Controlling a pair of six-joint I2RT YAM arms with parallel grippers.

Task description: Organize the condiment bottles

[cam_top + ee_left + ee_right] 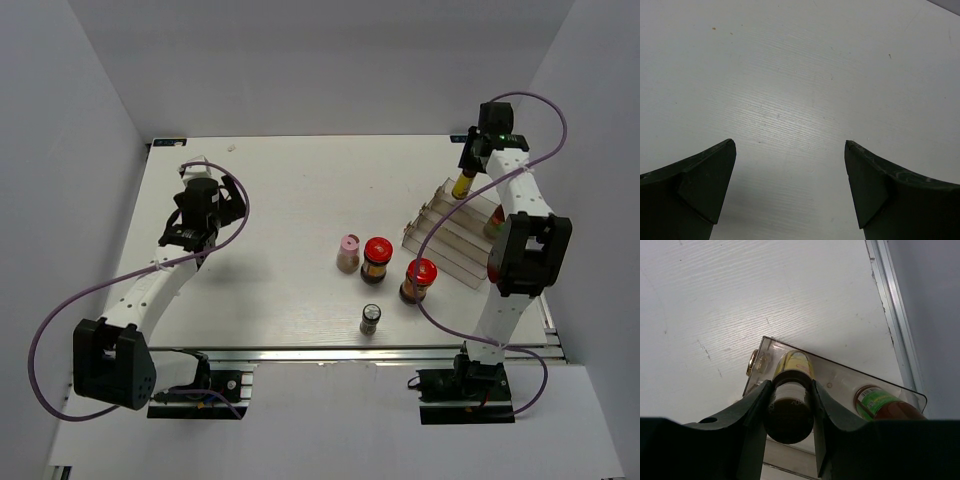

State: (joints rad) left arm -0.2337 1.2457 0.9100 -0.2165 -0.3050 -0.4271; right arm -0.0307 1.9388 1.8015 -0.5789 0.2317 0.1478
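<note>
Clear plastic rack [447,238] at the right of a white table [280,180]. The right gripper [790,386] is clenched on a slim dark bottle [788,420] with a yellow end, at the rack's far end. A second bottle [885,407] (green label, reddish contents) sits on the rack beside it. Mid-table stand a pink shaker [348,252], a red-lidded jar [377,260], a second red-lidded jar [420,280] and a grey shaker [370,319]. The left gripper [790,143] hangs released over bare table.
</note>
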